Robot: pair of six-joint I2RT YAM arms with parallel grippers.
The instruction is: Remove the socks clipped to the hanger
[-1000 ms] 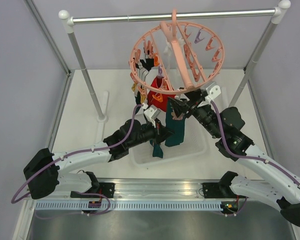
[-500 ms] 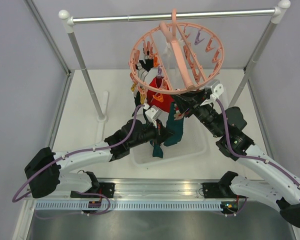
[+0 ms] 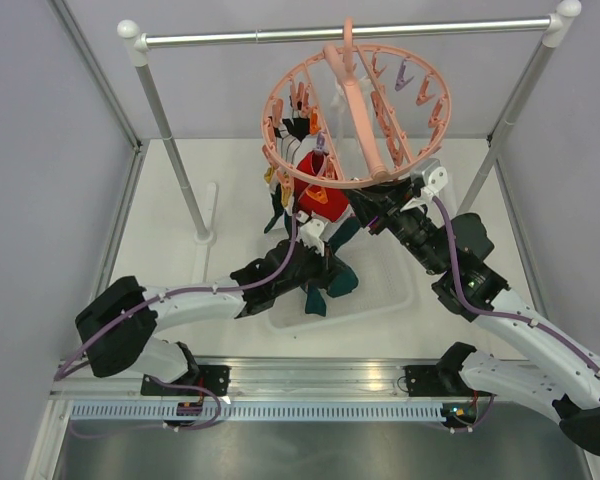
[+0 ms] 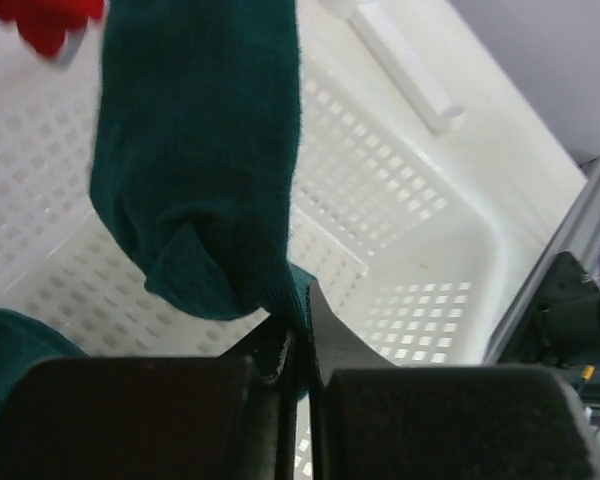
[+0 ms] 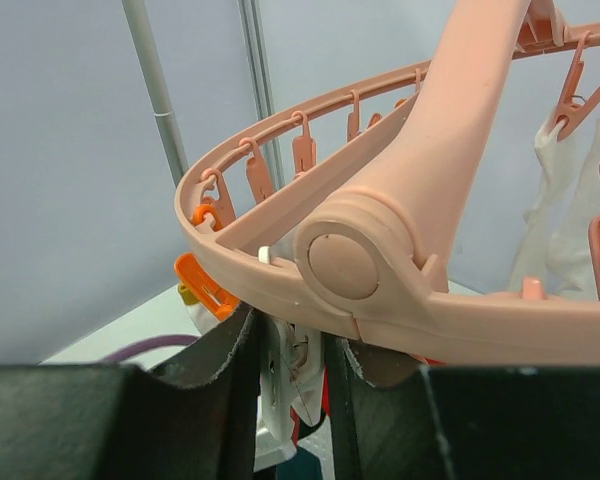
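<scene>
- Your left gripper (image 4: 298, 315) is pinched together on the edge of the teal sock (image 4: 200, 150), lower middle of the frame, above the white tray (image 4: 430, 240).
- Your right gripper (image 5: 292, 335) sits just under the hanger (image 5: 400, 250) ring, lower middle. A white piece (image 5: 285, 370) shows between its fingers; whether they clamp it cannot be told.

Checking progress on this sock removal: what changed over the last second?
The left gripper, still shut on the teal sock, drew it down toward the white tray. The right gripper narrowed its jaws under the hanger ring. The rail and red sock stayed put.
</scene>
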